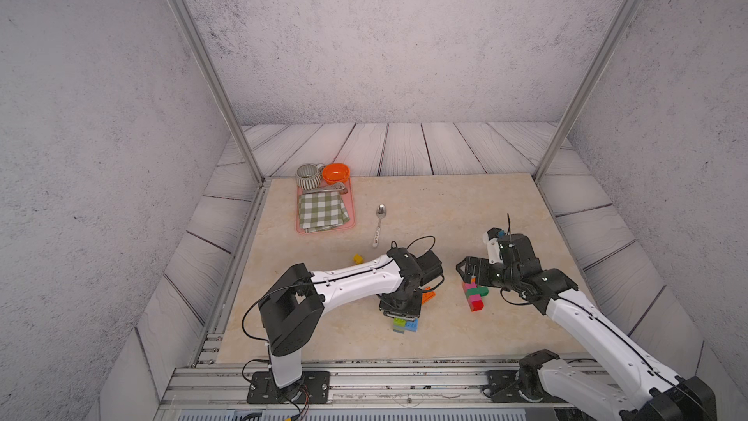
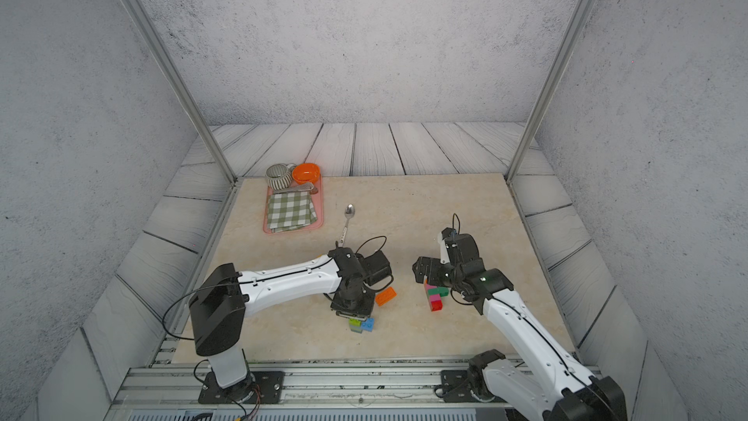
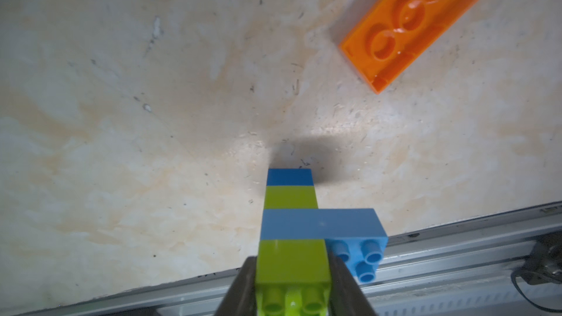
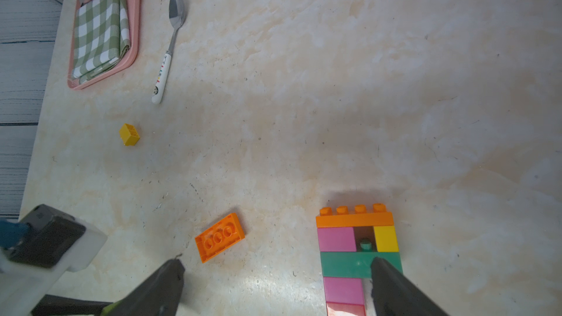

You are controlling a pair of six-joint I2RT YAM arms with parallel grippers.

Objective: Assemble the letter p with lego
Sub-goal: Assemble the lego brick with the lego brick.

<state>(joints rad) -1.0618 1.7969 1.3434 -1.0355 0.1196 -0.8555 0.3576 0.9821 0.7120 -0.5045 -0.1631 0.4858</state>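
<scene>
Okay, your left hand (image 3: 292, 264) is closed narrow on the lime end of the lime-and-blue stack (image 1: 404, 324), lower centre of frame in both top views; can't tell if its far end touches the desk (image 3: 121, 117). Your right hand (image 4: 277, 262) is spread wide, gripping nothing; one finger (image 4: 395, 287) overlaps the green brick (image 4: 343, 264) of the multicolour build (image 1: 474, 299), lying flat lower right of centre. A loose orange brick (image 4: 219, 237) sits between stack and build. The yellow brick (image 4: 130, 134) lies well apart, nearer the spoon (image 4: 170, 47).

The orange brick (image 3: 419, 25) looks glossy plastic, the tabletop (image 3: 137, 101) smooth.
</scene>
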